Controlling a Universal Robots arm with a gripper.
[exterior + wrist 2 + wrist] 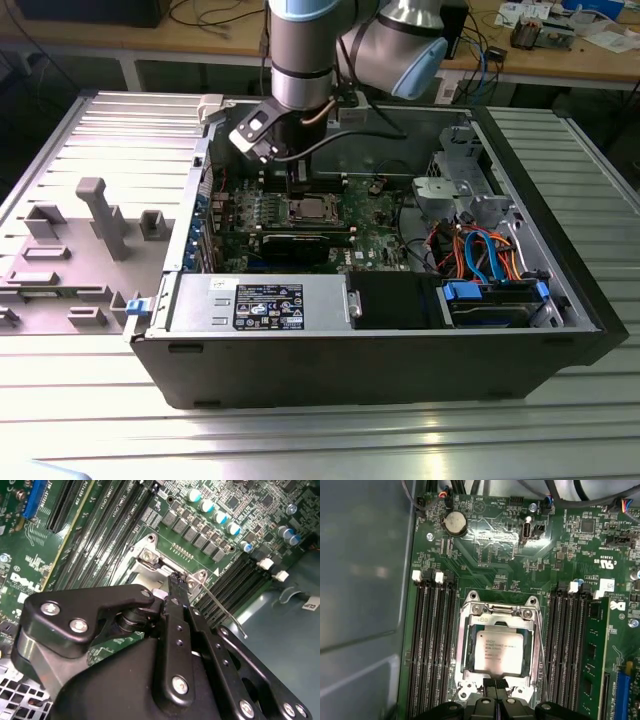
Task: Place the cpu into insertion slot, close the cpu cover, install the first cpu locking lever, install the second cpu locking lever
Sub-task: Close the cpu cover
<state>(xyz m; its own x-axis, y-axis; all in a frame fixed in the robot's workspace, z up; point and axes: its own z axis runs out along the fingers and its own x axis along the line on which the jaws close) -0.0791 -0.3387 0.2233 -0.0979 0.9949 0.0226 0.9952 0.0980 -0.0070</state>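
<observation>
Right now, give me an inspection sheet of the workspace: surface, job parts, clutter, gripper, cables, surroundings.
Surface: ribbed metal table bearing an open computer case.
Job's things: cpu seated in insertion slot; cpu cover flat around it; locking lever angled away from the socket.
Clutter: grey fixture blocks, exterior view's left.
Grippers: gripper, fingers together at the slot's edge.
Cables: orange and blue cables inside the case.
Surroundings: wooden bench behind.

Seated cpu (498, 651): flat square, dull silver-beige top, lying level in the insertion slot (469, 652), a dark-walled socket on green board. The cpu cover (496, 615), 1 thin silvery frame, lies down flat around the chip.
</observation>
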